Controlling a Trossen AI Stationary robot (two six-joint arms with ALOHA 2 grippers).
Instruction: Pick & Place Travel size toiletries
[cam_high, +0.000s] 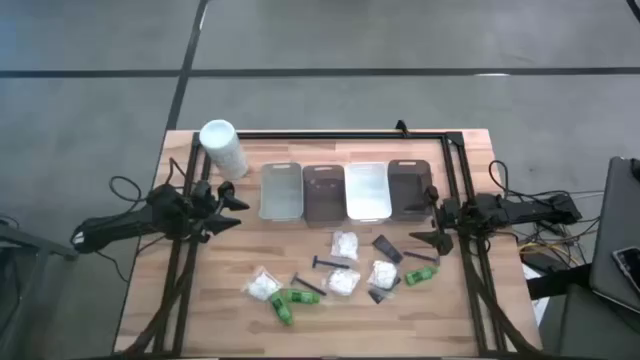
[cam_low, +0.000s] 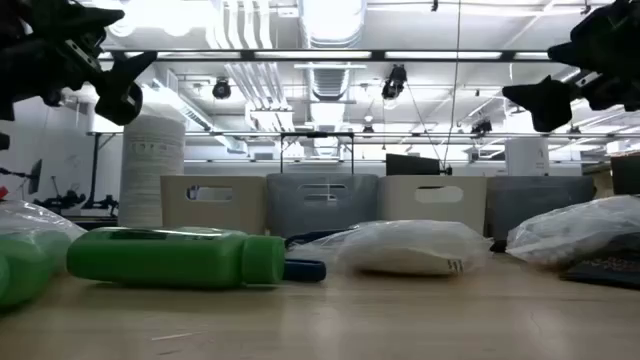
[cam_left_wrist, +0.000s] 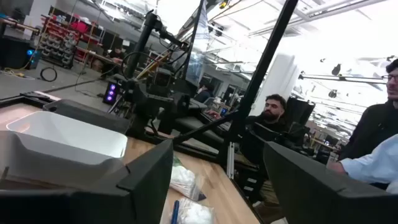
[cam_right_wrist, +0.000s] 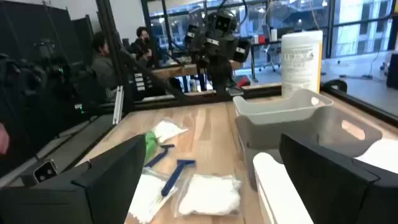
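Bare table (cam_high: 150, 300) edges flank toiletries (cam_high: 343, 270) clustered below the trays (cam_high: 345, 191)

We see two slim, matte black arms built of jointed segments, each trailing thin black cables along the table's edges. The left gripper (cam_high: 235, 204) and right gripper (cam_high: 420, 238) each end in two dark, wedge-shaped fingers (cam_left_wrist: 149, 177) with flat, angular faces and smooth edges.
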